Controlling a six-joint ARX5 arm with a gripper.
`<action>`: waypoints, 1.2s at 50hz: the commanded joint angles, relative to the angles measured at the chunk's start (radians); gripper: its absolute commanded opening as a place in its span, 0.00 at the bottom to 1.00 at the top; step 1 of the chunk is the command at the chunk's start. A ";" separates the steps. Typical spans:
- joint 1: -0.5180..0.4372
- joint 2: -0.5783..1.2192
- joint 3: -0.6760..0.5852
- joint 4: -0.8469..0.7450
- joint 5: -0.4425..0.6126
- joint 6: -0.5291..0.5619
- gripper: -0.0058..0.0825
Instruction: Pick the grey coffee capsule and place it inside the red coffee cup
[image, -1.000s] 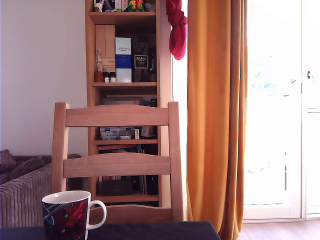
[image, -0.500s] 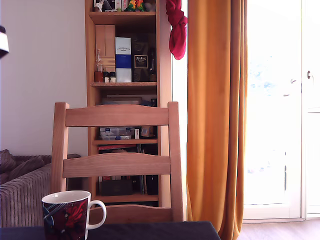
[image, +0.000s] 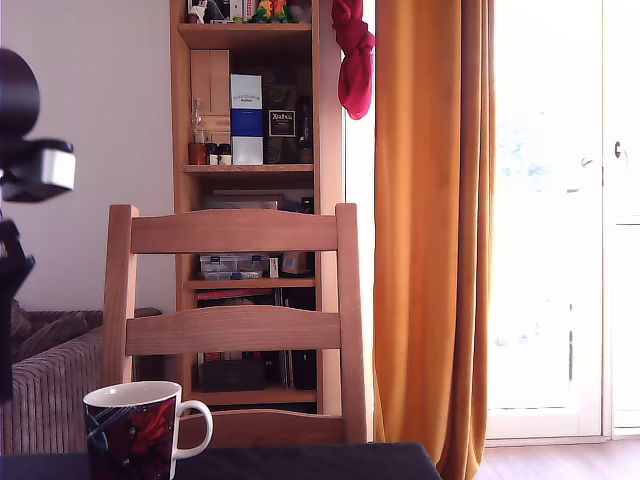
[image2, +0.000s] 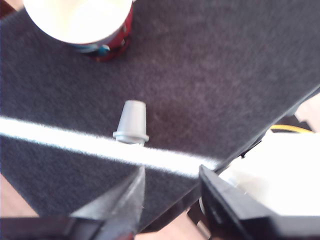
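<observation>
Since the earlier frames we are seeing the arm (image: 25, 200) pushing further into the exterior view's left edge — half a second ago only a sliver was showing at the upper left, and now a dark rounded body with a pale block is filling that side. The red coffee cup (image: 135, 430) is sitting where it was, at the lower left of the exterior view on the dark desk (image: 320, 462), its white handle pointing toward the exterior view's right, with the wooden chair (image: 235, 320) standing behind it.

In the wrist view we are looking down on the grey coffee capsule (image2: 132, 123), which is lying on the dark desk cloth with its wide rim touching a bright strip of sunlight (image2: 60, 137). The cup (image2: 82, 25) is standing apart from it, at the upper left of that frame, white inside and empty as far as we can see.

The tool (image2: 172, 200) is hanging above the desk's edge with its two dark fingers (image2: 122, 200) spread apart — nothing is between them, and the capsule is lying beyond the tips, untouched.
</observation>
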 joint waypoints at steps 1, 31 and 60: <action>-0.010 0.037 0.006 0.022 -0.005 0.004 0.91; -0.019 0.328 0.051 0.198 -0.082 0.008 0.90; 0.025 0.503 0.147 0.192 -0.085 0.035 0.90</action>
